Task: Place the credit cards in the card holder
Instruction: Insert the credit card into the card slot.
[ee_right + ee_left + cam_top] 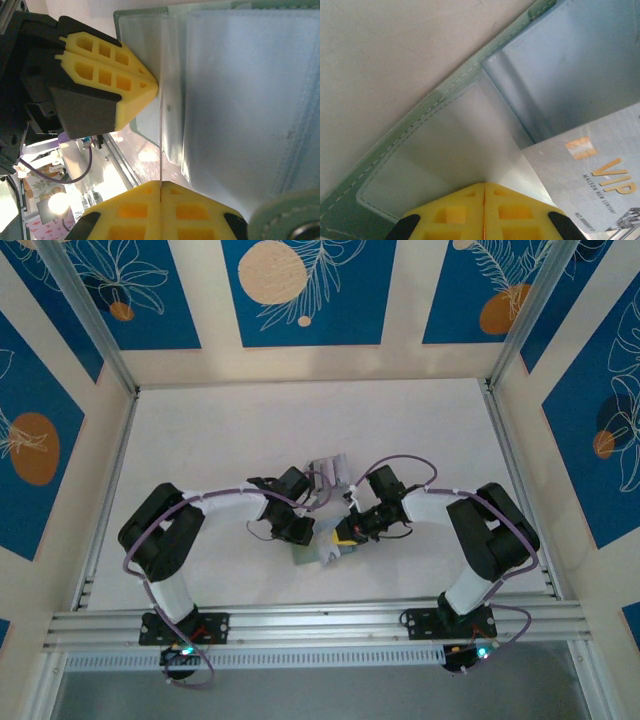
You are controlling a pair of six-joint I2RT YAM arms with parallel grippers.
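Claws of both arms meet over the middle of the table (420, 430). The left claw (484, 192) has its yellow fingers pressed together, pinching a thin clear leaf of the wallet (420, 115), which fans out from the tips toward 12 o'clock in the left wrist view. The right claw (160, 192) is likewise shut on the edge of a grey VIP card, which rises as a thin line straight to 12 o'clock from its tips. Beside that line the left claw (145, 82) comes in from 10 o'clock and nips the leaf. The wallet (240, 100) lies open, with clear pockets inside a stitched green border and a snap at 5 o'clock. The grey card (600, 185) lettered VIP sits at 3 o'clock from the left tips, over the inner face; whether it is tucked in cannot be told. From above, the wallet (318, 555) lies between the claws, with a pale stack (328, 475) at 12 o'clock from it.
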